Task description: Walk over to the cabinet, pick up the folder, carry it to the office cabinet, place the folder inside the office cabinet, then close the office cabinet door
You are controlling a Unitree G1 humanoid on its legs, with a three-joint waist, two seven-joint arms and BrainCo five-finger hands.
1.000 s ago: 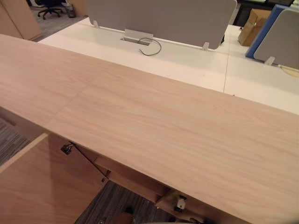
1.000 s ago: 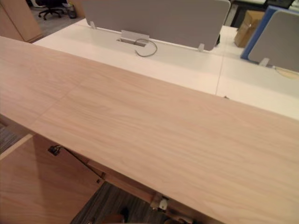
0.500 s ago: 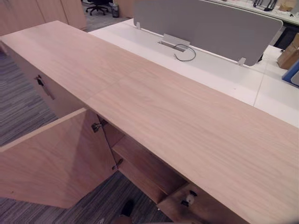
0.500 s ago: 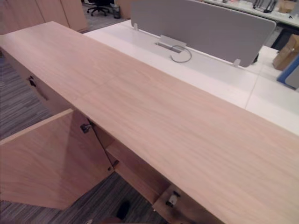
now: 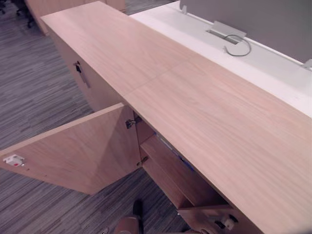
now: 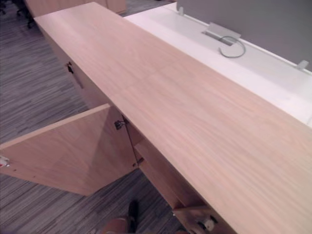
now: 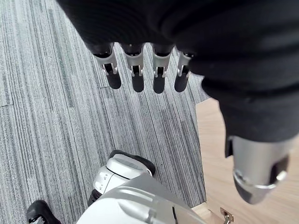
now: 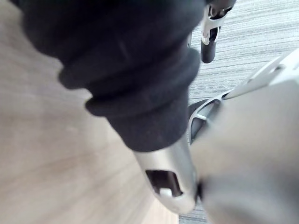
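Pale wood grain covers the office cabinet (image 5: 209, 122), one long unit whose top runs across both eye views, with grey striped carpet (image 5: 34, 87) in front. Its one open door (image 5: 83, 151) swings out over that carpet. One neighbouring door (image 5: 97, 90) is shut, with a dark handle (image 5: 80, 73). The open bay holds one shelf (image 5: 180, 180). Above it, tucked under the top, is a thin blue edge that I take to be the folder (image 5: 181, 160) — too little shows to be sure. Two hinges (image 5: 129, 123) carry the open door, and one white catch (image 5: 13, 160) sits at its free corner.

The left hand (image 7: 137, 74) hangs over the carpet, fingers straight and slightly apart, empty. The right hand (image 8: 166, 163) hangs beside the cabinet's wood, and what shows of its fingers is straight, holding nothing.

Placing looks done, so closing the door is the step in hand. That calls for a hand on the door's outer face near the free edge — pushing it round until the catch meets the cabinet.
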